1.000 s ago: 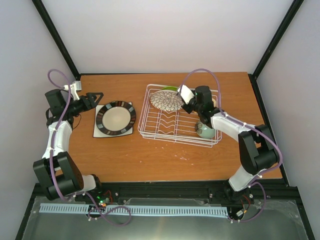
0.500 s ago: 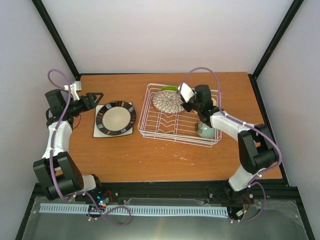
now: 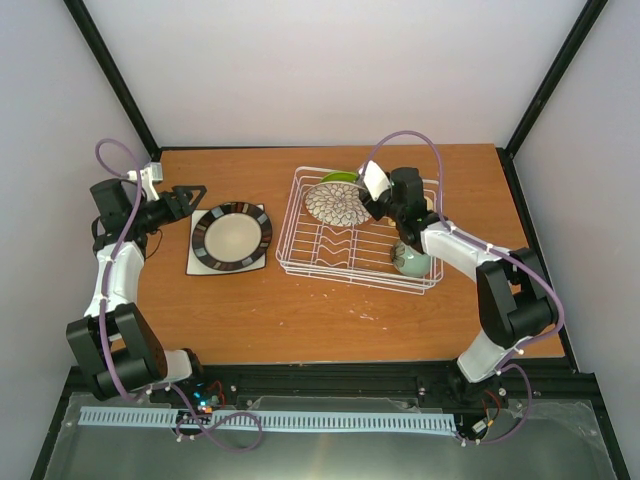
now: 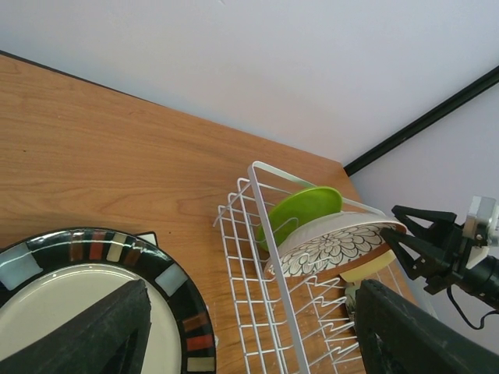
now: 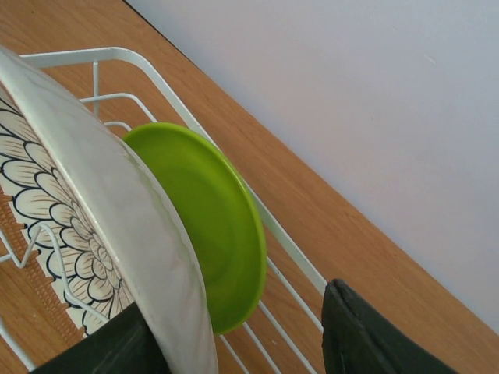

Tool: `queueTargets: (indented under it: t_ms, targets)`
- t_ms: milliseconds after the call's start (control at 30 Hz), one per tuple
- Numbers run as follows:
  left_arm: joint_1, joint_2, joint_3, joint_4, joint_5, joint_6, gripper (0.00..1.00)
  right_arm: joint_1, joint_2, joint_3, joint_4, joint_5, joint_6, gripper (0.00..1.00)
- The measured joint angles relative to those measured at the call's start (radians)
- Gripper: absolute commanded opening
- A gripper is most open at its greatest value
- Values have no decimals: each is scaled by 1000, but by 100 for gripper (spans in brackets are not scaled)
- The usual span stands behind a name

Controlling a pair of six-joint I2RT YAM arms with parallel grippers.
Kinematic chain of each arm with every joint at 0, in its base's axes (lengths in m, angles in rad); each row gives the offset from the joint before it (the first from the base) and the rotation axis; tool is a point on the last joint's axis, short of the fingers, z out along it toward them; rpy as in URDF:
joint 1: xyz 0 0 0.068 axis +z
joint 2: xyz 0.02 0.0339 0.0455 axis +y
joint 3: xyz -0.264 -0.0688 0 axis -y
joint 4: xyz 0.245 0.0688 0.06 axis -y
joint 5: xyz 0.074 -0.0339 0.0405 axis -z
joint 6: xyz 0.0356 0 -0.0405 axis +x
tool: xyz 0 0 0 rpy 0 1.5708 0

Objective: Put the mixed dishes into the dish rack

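The petal-patterned plate (image 3: 335,202) stands on edge in the white wire dish rack (image 3: 300,262), with the lime-green small plate (image 3: 340,177) upright just behind it. My right gripper (image 3: 370,208) is open at the petal plate's right rim. In the right wrist view the petal plate (image 5: 101,226) and the green plate (image 5: 210,218) lie between the spread fingers (image 5: 366,335). A pale mint bowl (image 3: 412,262) and a pale yellow mug (image 3: 428,205) sit at the rack's right end. The dark-rimmed cream plate (image 3: 232,236) rests on the white square plate (image 3: 200,265). My left gripper (image 3: 190,195) hovers open, empty, at their far left.
The rack's wavy dividers (image 4: 327,312) fill its middle, in front of the petal plate. In the left wrist view my right gripper (image 4: 421,241) shows past the rack's far side. Black frame posts (image 3: 115,75) rise at the back corners; bare wood (image 3: 300,320) lies in front.
My right gripper has opened and let go of the petal-patterned plate, which now stands in the rack on its own. The left arm has not moved.
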Motion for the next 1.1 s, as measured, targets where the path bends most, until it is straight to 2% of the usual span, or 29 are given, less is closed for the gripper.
queueTargets:
  t_ms: [133, 333, 500, 800, 1100]
  targets:
    - [0, 23, 6, -34, -43, 5, 73, 0, -12, -1, 7, -2, 21, 61]
    - [15, 182, 66, -183, -165, 17, 70, 0, -64, -19, 5, -7, 49, 71]
    - [32, 259, 67, -282, -267, 32, 70, 0, -135, -44, 44, 21, 68, 73]
    - [35, 298, 89, -369, -456, 72, 68, -4, -268, -46, 137, 86, 101, 74]
    - [35, 356, 89, -406, -512, 92, 61, -16, -349, -51, 139, 101, 112, 74]
